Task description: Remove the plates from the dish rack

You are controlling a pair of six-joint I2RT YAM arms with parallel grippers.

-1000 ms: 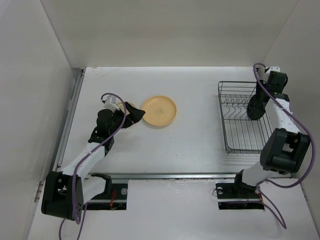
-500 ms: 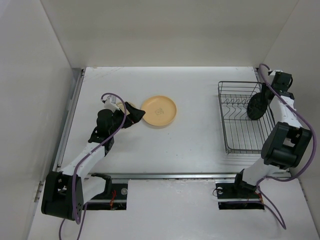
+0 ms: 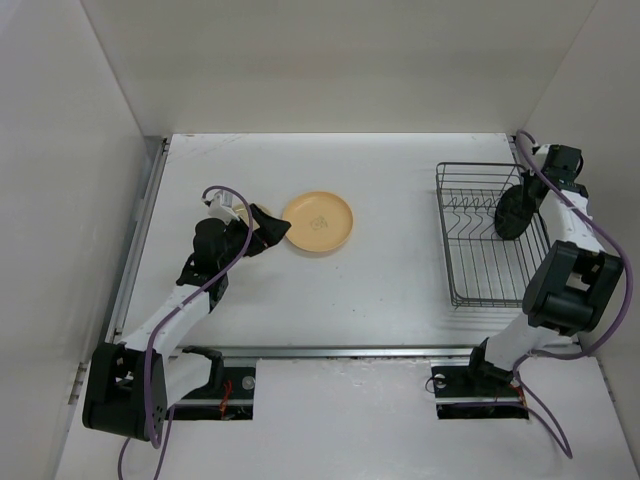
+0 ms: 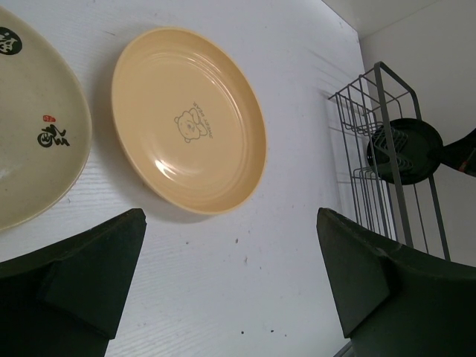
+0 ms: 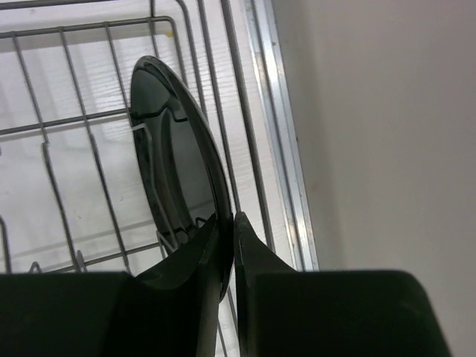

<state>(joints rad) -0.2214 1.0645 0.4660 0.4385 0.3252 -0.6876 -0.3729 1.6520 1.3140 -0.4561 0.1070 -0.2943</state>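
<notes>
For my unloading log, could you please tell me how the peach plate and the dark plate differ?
The peach plate lies flat on the table; the dark plate stands on edge in the dish rack. The peach plate is free; the right gripper pinches the dark plate's rim. Both are round.

The right hand (image 5: 226, 230) (clamped on the dark plate (image 5: 175, 149)) has shifted slightly downward.
</notes>
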